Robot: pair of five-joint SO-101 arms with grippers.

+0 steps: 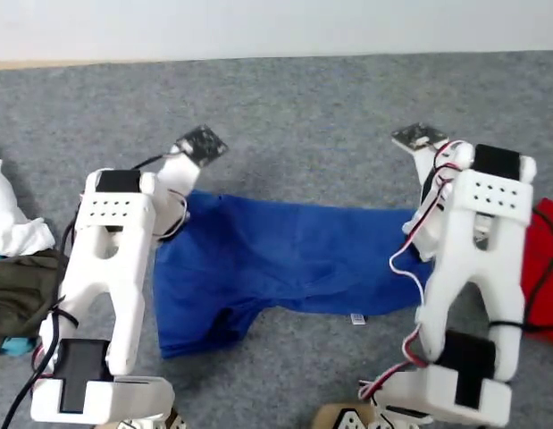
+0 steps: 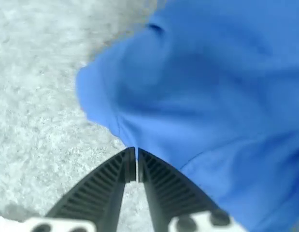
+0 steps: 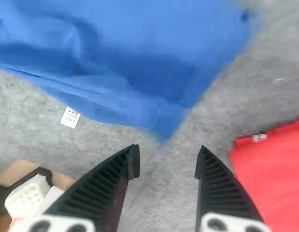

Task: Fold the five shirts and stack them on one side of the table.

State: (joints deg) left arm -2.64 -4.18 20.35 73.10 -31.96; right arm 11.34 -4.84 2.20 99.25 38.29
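- High view: the blue shirt [image 1: 285, 259] lies on the grey table [image 1: 303, 107] at frame centre. Its long axis runs left to right and spans the gap between the two arms.
- Left gripper [image 2: 136, 155]: fingers pressed together, tips at the edge of the shirt's left end. Whether fabric is caught between them cannot be confirmed.
- Right gripper [image 3: 167, 154]: fingers spread, poised over bare table just off the shirt's right-end corner. The red shirt [image 3: 270, 169] lies beside it.
- Each arm is nearest its own end. As a judgement, the next fold requires the right end to be gripped too.
- Shirt condition: wrinkled, apparently folded into a band. A sleeve [image 1: 196, 331] projects at lower left, and a white label [image 3: 69, 116] lies at the near hem.
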